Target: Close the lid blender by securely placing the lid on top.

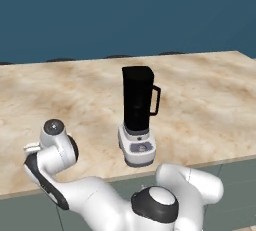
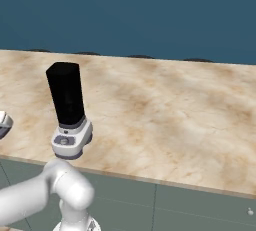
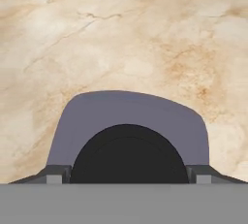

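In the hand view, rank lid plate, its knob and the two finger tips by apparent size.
1. Grey lid plate.
2. Its dark knob, partly cut off below.
3. The end effector finger tips, small and alike, so tied.

No readable text, label, brand or number anywhere; marks on the dial panel of the blender (image 1: 137, 147) too small to read.

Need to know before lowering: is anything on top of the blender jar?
Nothing sits on the blender jar; its top is bare. The lid is down at the gripper, over the marble counter.
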